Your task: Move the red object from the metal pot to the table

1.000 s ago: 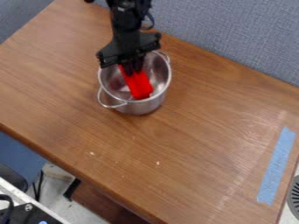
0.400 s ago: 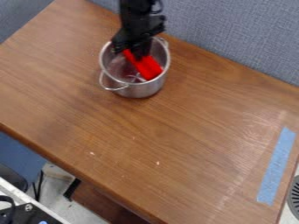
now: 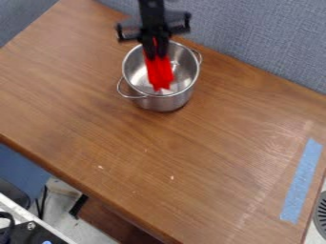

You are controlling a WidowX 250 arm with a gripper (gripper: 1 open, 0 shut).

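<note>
Gripper (image 3: 156, 50) fingers clamped on red object's (image 3: 159, 72) top — bar hanging into metal pot (image 3: 162, 80).

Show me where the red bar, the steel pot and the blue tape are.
red object (image 3: 160, 72), camera view, its middle.
metal pot (image 3: 186, 93), camera view, right outer wall.
blue tape (image 3: 299, 179), camera view, mid-strip.

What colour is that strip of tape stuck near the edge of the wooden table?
The strip of tape is light blue, seen in the only camera view, lower right.
</note>
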